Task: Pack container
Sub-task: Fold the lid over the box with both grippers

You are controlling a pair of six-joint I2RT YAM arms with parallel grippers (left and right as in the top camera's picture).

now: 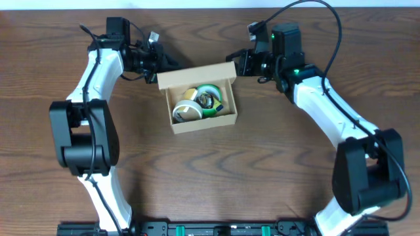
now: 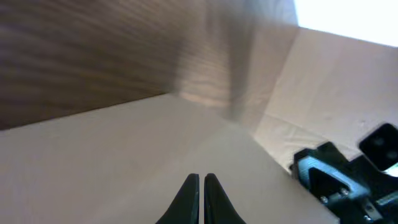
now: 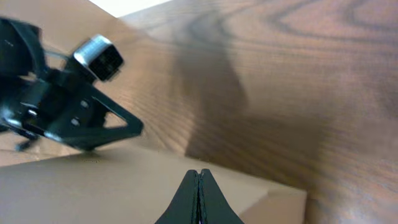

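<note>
Cardboard container [image 1: 203, 122], rect., holds round tape rolls [image 1: 197, 103].

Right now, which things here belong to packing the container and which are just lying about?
Part of the job: container, tape rolls inside it, left gripper, right gripper.
Not part of it: the wooden table underneath, only a support.

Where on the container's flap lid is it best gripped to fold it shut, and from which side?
Probably best to pinch the flap lid at its free far edge near a corner, coming from behind the container. That edge is thin, bare and sticks out past the box, while tape rolls crowd the inside. The left gripper and right gripper sit by those corners.
</note>
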